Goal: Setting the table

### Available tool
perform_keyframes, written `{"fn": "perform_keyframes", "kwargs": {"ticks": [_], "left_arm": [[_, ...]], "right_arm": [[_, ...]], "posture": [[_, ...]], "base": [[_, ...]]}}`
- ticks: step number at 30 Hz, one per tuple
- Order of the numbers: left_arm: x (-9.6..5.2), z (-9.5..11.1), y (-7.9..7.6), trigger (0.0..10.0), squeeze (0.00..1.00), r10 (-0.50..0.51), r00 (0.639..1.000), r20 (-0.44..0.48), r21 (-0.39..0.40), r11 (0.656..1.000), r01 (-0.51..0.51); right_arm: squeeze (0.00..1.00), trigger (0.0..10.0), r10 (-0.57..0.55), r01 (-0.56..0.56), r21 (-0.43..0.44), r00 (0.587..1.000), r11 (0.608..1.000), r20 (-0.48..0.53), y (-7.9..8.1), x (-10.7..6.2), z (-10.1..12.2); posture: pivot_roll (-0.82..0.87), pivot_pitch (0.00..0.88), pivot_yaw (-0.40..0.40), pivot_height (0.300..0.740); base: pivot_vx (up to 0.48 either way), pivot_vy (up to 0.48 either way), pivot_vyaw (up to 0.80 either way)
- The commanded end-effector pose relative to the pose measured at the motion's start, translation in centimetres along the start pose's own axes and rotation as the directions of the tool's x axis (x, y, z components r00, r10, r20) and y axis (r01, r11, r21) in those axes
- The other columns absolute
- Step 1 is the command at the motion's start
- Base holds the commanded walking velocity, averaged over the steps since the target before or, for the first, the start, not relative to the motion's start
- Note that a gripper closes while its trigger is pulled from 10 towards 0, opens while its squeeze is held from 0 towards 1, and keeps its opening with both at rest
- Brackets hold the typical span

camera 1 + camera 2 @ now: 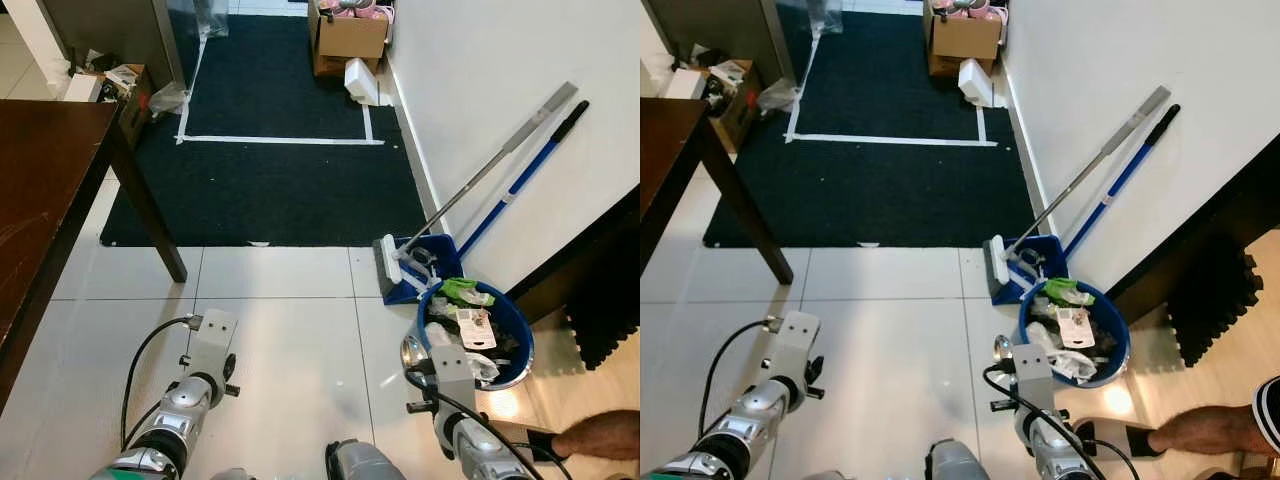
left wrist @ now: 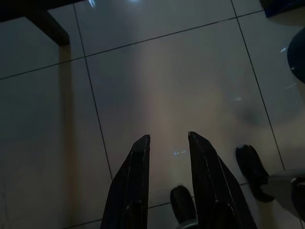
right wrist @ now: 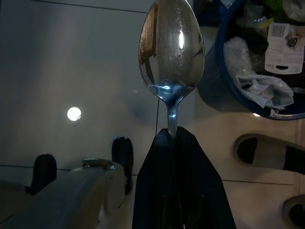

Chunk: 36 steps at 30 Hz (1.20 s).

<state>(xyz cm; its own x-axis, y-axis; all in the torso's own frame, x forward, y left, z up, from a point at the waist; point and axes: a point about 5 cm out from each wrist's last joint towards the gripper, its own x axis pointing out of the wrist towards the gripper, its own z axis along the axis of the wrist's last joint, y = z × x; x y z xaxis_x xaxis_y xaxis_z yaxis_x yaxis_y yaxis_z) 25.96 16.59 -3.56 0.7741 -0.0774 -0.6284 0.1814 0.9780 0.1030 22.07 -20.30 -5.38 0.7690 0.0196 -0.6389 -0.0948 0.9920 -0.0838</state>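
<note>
Stood against the white wall: blue bucket (image 1: 518, 335) stuffed with rubbish, blue dustpan (image 1: 432, 258) beside it, two long handles (image 1: 500, 160) leaning above. Lay farther off: dark rug (image 1: 270, 150), cardboard box (image 1: 348, 38).

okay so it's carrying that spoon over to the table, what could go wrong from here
The right gripper pinches the spoon only at the neck, so the spoon might twist or slip as the robot walks. The blue bin of rubbish and the leaning mop are close on the right, so that arm could knock them. A person's leg nearby could get bumped.
</note>
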Motion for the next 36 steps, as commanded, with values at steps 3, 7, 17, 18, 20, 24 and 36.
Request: {"fn": "perform_keyframes", "kwargs": {"ticks": [3,7,17,18,20,24,36], "left_arm": [[-0.5,-1.9,0.1,10.0,0.0,0.025,0.998,-0.062,-0.035,0.999,-0.027],[-0.6,-2.1,0.4,10.0,0.0,0.0,0.998,-0.063,0.023,1.0,0.001],[-0.5,-1.8,0.9,10.0,0.0,0.032,0.998,-0.062,0.002,0.999,-0.032],[-0.5,-1.9,0.7,10.0,0.0,0.032,0.997,-0.065,-0.004,0.999,-0.033],[-0.5,-1.9,0.3,10.0,0.0,0.023,0.998,-0.063,-0.012,1.0,-0.024],[-0.3,-1.5,-0.2,10.0,0.0,0.011,0.999,-0.048,-0.023,1.0,-0.012],[-0.6,-2.0,-0.3,10.0,0.0,0.005,1.0,-0.031,-0.041,0.999,-0.006]], "right_arm": [[0.0,10.0,-0.009,0.009,-0.001,0.999,1.0,-0.049,-0.3,-0.2,-0.8],[0.0,10.0,-0.019,0.02,0.023,0.999,1.0,-0.039,-0.1,0.1,-0.2],[0.0,10.0,0.035,-0.034,0.018,0.999,0.999,-0.024,0.7,0.4,0.5],[0.0,10.0,0.031,-0.031,0.01,0.999,0.999,-0.036,0.6,0.4,0.3],[0.0,10.0,0.028,-0.028,0.008,0.999,1.0,-0.047,0.4,0.3,0.1],[0.0,10.0,0.032,-0.032,0.003,0.998,0.999,-0.045,0.2,0.3,0.1],[0.0,10.0,-0.007,0.008,0.013,0.998,1.0,-0.066,0.2,-0.4,-1.5]], "posture": [[-0.01,0.055,-0.003,0.74],[0.0,0.046,0.012,0.74],[-0.01,0.043,-0.018,0.74],[-0.01,0.047,-0.016,0.74],[-0.01,0.054,-0.015,0.74],[-0.01,0.087,-0.025,0.74],[-0.05,0.065,0.018,0.74]], "base": [[0.0,0.0,0.0],[0.0,0.0,0.0],[0.0,0.0,0.0],[0.0,0.0,0.0],[0.0,0.0,0.0],[0.0,0.0,0.0],[0.0,0.0,0.0]]}}
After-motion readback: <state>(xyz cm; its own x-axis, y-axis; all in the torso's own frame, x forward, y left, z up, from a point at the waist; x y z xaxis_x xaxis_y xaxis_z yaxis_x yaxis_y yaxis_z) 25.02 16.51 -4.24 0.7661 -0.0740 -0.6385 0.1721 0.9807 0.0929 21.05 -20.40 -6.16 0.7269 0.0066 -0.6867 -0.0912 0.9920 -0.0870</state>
